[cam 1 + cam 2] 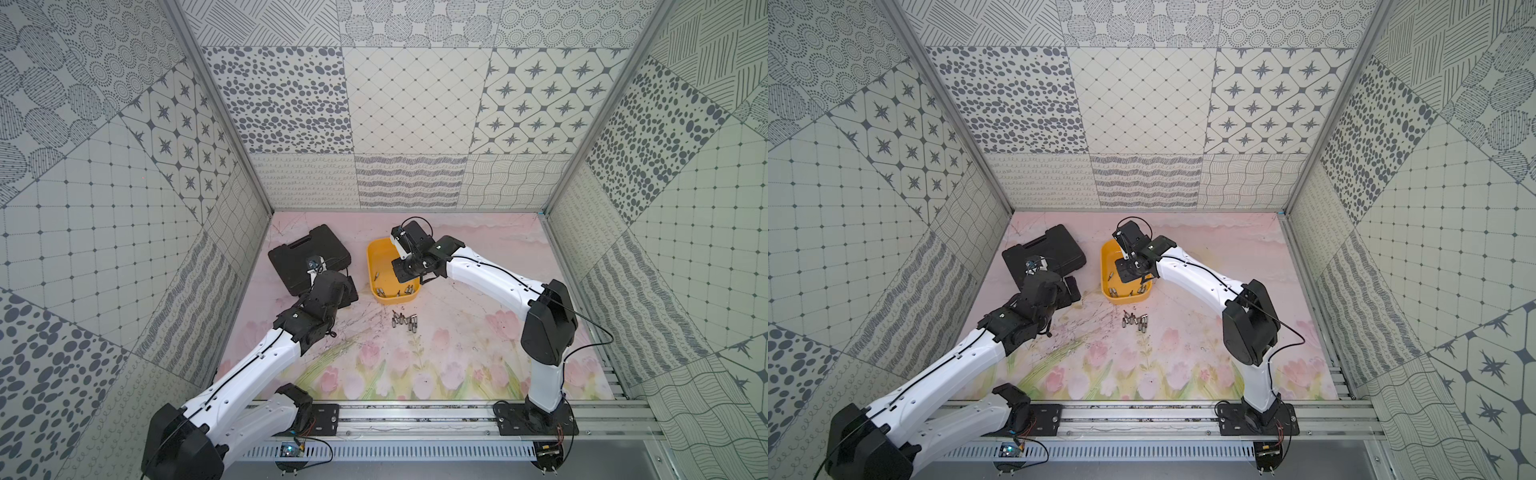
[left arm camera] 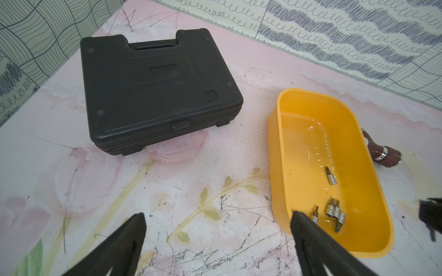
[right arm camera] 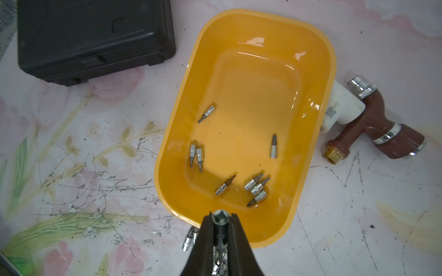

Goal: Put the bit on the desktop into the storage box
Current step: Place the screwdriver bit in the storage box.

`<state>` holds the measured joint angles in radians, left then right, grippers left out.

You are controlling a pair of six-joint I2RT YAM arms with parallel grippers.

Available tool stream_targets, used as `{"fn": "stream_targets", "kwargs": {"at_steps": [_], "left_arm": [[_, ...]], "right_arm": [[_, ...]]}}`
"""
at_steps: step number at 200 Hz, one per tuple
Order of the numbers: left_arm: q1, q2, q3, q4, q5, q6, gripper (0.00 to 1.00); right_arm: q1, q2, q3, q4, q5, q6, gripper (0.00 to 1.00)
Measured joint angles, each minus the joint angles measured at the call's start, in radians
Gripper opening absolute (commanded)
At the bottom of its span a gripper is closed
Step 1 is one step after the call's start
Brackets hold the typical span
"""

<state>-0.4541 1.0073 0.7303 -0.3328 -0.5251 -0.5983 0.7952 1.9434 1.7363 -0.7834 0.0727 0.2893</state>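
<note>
Step in hand: carrying a bit (image 3: pixel 220 223) to the storage box (image 3: pixel 181 95); judged mid-task.
Right gripper (image 3: pixel 220 218): jaws clamped on that bit, over the box's near rim.
Left gripper (image 2: pixel 216 236): jaws spread wide, empty, above the desktop (image 2: pixel 215 167).
Box: mid-desk; eight bits inside.
Loose bits (image 1: pixel 406 322): clustered just off its near end.
Next move: likely advance inward over the box floor, then release.
</note>
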Motion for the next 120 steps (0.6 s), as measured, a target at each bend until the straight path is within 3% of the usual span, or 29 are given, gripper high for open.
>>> {"fn": "stream_targets", "kwargs": {"at_steps": [120], "left_arm": [[0.0, 0.04, 0.006, 0.0, 0.043, -0.007, 1.0]], "right_arm": [[-0.023, 0.209, 0.101, -0.004, 0.025, -0.018, 0.07]]}}
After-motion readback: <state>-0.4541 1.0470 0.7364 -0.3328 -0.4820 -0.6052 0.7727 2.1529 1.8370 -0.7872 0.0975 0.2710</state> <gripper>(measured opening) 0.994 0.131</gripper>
